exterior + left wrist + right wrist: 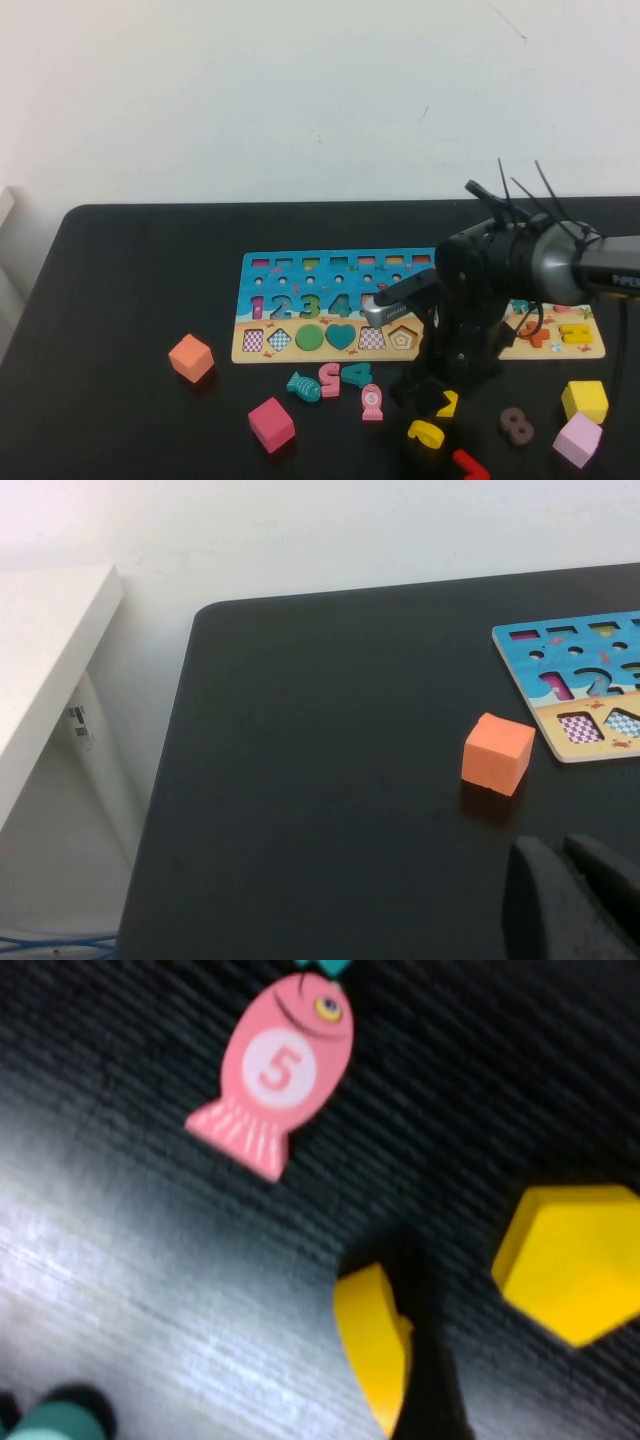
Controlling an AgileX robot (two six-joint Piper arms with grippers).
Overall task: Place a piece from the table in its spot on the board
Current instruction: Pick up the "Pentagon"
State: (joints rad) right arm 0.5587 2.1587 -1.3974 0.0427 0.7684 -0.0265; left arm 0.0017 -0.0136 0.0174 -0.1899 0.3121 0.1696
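The board (300, 268) lies in the middle of the black table, blue above with numbers, tan below with shape slots; its pentagon slot (402, 339) is empty. The yellow pentagon piece (449, 402) lies on the table in front of the board, beside a curved yellow number (427, 433). My right gripper (425, 388) points down just above the table at these two. In the right wrist view one dark finger (430, 1400) stands between the curved number (372, 1345) and the pentagon (575, 1260); it looks open and holds nothing. My left gripper (575, 900) is shut and empty, held high above the table.
In front of the board lie a pink fish marked 5 (372, 401), a teal fish (303, 385), loose pink and teal numbers (330, 378), a red cube (271, 424) and an orange cube (191, 358). A yellow cube (585, 400), a lilac cube (578, 439) and a brown 8 (516, 425) lie at the right.
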